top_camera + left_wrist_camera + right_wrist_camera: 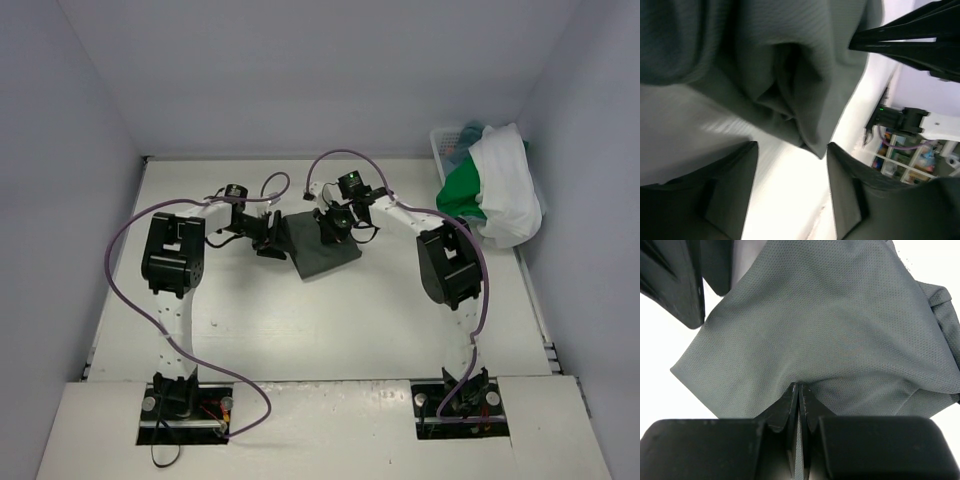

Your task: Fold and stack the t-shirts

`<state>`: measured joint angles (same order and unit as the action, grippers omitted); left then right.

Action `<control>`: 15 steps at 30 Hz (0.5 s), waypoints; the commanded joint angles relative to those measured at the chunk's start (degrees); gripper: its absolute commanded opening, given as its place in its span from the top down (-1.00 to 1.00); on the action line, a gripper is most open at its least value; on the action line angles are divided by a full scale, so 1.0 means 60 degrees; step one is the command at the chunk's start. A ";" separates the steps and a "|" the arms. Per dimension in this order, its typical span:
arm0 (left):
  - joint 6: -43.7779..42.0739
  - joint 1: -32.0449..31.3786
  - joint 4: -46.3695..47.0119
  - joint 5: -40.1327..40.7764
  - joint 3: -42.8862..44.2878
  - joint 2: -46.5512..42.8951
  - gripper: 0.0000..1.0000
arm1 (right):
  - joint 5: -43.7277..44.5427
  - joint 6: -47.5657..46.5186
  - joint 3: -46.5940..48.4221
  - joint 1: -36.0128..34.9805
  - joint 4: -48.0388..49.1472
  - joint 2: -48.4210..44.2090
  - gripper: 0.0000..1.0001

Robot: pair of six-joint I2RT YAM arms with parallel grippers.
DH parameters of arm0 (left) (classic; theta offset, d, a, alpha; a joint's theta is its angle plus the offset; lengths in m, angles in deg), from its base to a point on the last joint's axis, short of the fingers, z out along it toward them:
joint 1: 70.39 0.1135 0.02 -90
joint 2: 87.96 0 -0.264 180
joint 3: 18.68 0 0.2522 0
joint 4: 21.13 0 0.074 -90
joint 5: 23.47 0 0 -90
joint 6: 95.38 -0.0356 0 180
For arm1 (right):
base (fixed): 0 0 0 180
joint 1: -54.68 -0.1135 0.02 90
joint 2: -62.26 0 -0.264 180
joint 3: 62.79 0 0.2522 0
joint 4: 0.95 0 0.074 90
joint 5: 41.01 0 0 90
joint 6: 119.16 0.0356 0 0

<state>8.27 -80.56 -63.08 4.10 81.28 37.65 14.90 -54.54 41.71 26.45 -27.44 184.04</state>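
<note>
My right claw (799, 388) pinches the dark grey-green t-shirt (830, 315), cloth spreading ahead of it — my left claw (792, 150) stands spread, shirt corner just ahead.

No text, label, brand mark or number can be read in any of the 3 views. The dark grey-green cloth t-shirt (318, 258) shows only plain weave up close. The white shelves of coloured items (905, 155) in the background of the left wrist view are too blurred to show any lettering.
</note>
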 commanded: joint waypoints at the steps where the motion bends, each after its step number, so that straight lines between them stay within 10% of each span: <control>1: 0.0171 -0.0150 0.0712 0.0123 -0.0069 0.0189 -0.08 | -0.0062 -0.0075 0.0067 -0.0100 0.0027 -0.0111 1.00; 15: 0.0874 -0.0531 0.1168 0.1847 -0.0230 0.0498 -0.19 | 0.0217 0.0042 0.0243 -0.0290 -0.0163 0.0022 1.00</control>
<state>15.12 -82.29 -58.23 0.77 81.30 39.46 15.91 -54.61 41.71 25.16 -27.77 185.17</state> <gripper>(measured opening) 0.585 0.001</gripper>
